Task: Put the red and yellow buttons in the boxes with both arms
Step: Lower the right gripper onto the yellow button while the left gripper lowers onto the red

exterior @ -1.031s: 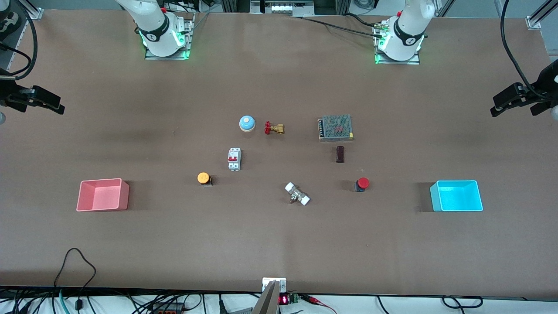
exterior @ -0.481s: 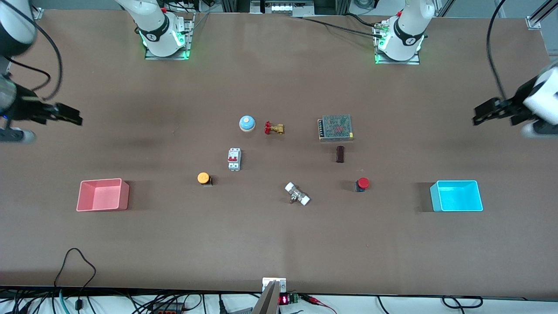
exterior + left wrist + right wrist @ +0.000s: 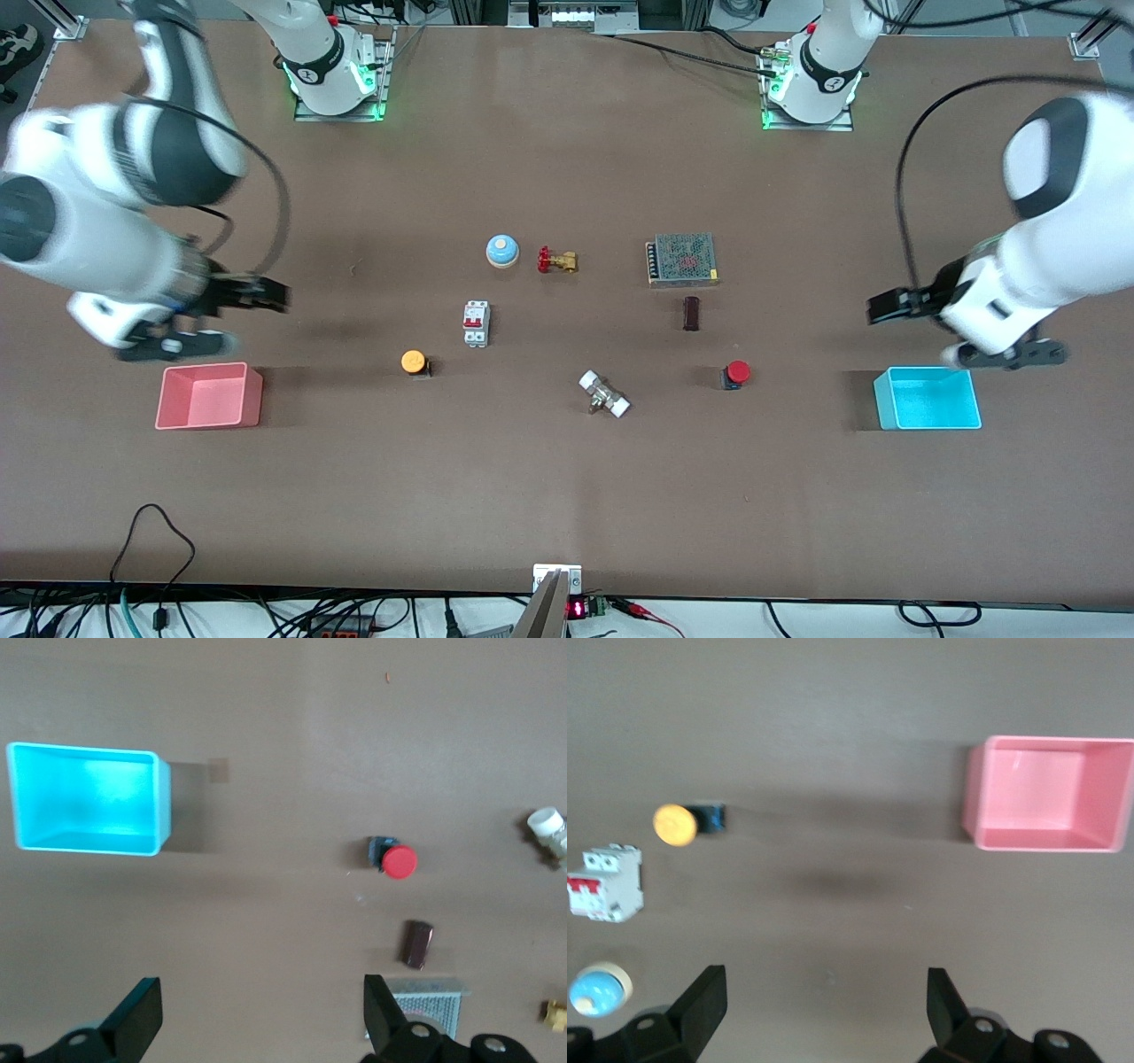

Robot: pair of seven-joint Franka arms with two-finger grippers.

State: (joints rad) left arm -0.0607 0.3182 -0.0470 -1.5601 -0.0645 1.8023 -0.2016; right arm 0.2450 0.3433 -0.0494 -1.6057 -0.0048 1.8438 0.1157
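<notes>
The yellow button [image 3: 413,361] stands on the table between the pink box [image 3: 209,396] and the table's middle. The red button [image 3: 736,373] stands between the middle and the cyan box [image 3: 928,399]. My right gripper [image 3: 266,297] is open and empty in the air, over bare table beside the pink box. Its wrist view shows the yellow button [image 3: 675,825], the pink box [image 3: 1050,796] and its open gripper [image 3: 824,988]. My left gripper [image 3: 886,306] is open and empty over bare table beside the cyan box. Its wrist view shows the red button [image 3: 399,861], the cyan box [image 3: 89,799] and its open gripper [image 3: 260,1001].
Between the buttons lie a white circuit breaker [image 3: 476,322], a white-capped fitting [image 3: 604,394] and a dark brown block [image 3: 691,313]. Farther from the front camera stand a blue-and-white bell [image 3: 501,251], a brass valve [image 3: 556,260] and a grey power supply [image 3: 681,260].
Both arms have swung in from the table's ends toward the middle and nearer the boxes. Both grippers stay open. Nothing on the table has moved.
</notes>
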